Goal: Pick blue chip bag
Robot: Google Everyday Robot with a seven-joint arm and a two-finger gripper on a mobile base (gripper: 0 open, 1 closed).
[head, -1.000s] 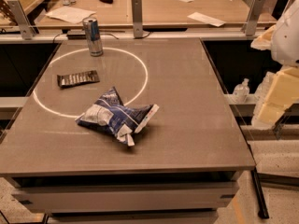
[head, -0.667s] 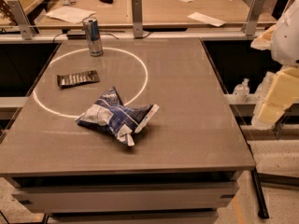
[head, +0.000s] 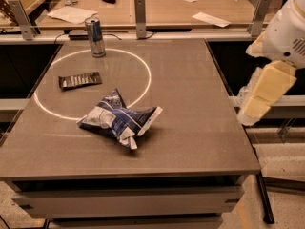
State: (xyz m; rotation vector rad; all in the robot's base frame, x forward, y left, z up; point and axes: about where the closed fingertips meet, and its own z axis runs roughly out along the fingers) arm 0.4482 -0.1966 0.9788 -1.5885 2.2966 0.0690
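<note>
One crumpled foil blue chip bag (head: 119, 120); hand (head: 265, 92) (pale, blocky) beside table (head: 190, 104).

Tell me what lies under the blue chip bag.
The blue chip bag rests on the gray table, across the white circle line; the part beneath is covered. The gripper hangs off the table's right side.

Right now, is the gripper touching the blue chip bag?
No, the gripper hangs right of the table, well apart from the blue chip bag.

White rounded arm shell (head: 285, 31) with grille slits; cream, tapered, seemingly the end effector (head: 257, 101), at right edge.
</note>
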